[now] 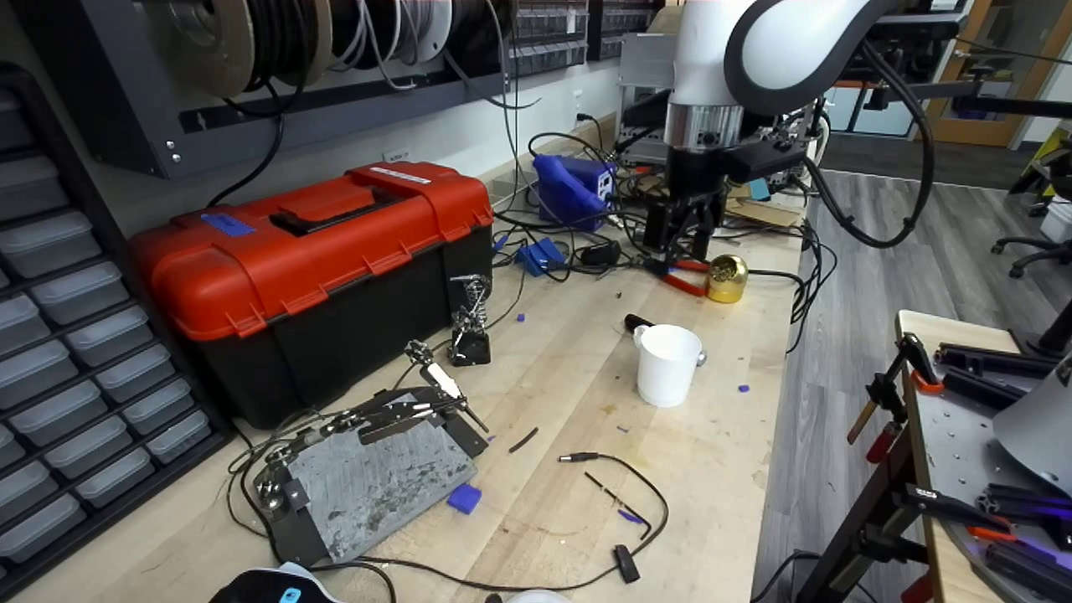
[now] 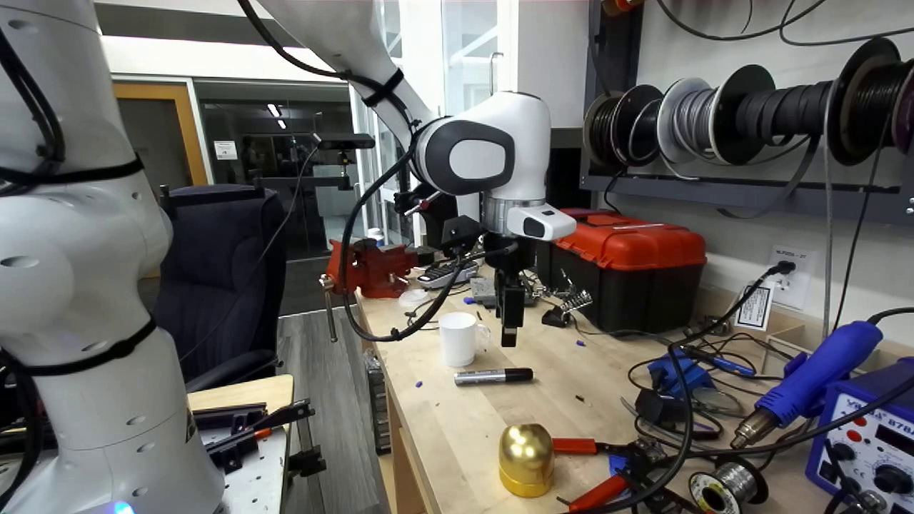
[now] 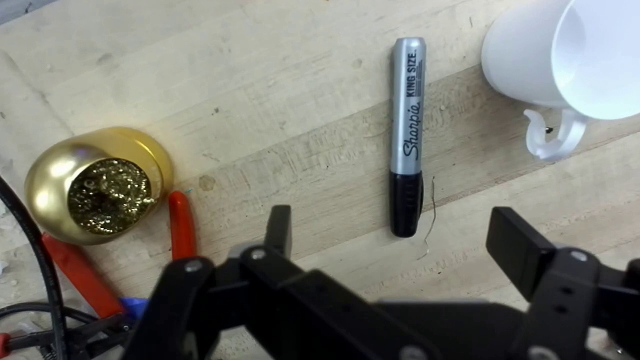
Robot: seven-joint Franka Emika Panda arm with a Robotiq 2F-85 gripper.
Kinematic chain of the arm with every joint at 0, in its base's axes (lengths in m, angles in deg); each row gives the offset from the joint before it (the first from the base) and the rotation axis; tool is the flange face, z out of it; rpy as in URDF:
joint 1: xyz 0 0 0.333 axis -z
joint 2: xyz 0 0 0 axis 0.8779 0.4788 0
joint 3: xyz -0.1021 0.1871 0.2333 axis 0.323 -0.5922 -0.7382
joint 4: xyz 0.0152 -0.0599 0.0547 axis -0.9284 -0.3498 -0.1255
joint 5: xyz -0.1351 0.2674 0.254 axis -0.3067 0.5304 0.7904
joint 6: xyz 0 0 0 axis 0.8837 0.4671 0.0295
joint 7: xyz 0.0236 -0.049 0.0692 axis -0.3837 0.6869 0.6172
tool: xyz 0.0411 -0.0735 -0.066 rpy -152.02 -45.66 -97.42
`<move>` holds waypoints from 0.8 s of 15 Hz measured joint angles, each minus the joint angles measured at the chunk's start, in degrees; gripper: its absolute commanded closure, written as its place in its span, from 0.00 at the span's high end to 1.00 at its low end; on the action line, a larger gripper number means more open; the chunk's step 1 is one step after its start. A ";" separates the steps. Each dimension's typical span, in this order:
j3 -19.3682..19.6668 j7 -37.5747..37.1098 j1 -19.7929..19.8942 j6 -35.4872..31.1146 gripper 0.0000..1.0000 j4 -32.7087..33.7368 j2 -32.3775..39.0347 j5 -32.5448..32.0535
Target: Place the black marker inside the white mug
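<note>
The marker [image 3: 407,110] is a silver Sharpie with a black cap, lying flat on the wooden table. It also lies beside the mug in an exterior view [image 2: 493,376]. In an exterior view the mug partly hides it, and its black cap [image 1: 638,322] shows. The white mug [image 3: 522,60] stands upright, its handle toward the lower part of the wrist view; it shows in both exterior views [image 1: 667,368] [image 2: 457,339]. My gripper [image 3: 397,234] is open and empty above the table, fingers pointing down, with the cap end between its fingertips in the wrist view. It also shows in both exterior views [image 1: 680,249] [image 2: 509,335].
A gold tip cleaner [image 2: 526,460] and red-handled pliers [image 2: 575,446] lie near the marker's cap end. A red and black toolbox [image 1: 318,243] stands along the wall. A blue heat gun station [image 2: 871,428] and cables crowd the wall side. A grey plate [image 1: 381,473] lies farther along.
</note>
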 measured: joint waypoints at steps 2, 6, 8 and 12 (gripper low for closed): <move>-0.08 0.17 -0.19 -0.93 1.00 0.06 0.86 -0.01; -0.21 1.08 -0.92 -2.25 1.00 0.53 2.87 0.17; -0.37 1.81 -1.37 -2.80 1.00 1.07 4.23 0.39; -0.76 3.26 -1.87 -3.02 1.00 2.89 7.15 0.57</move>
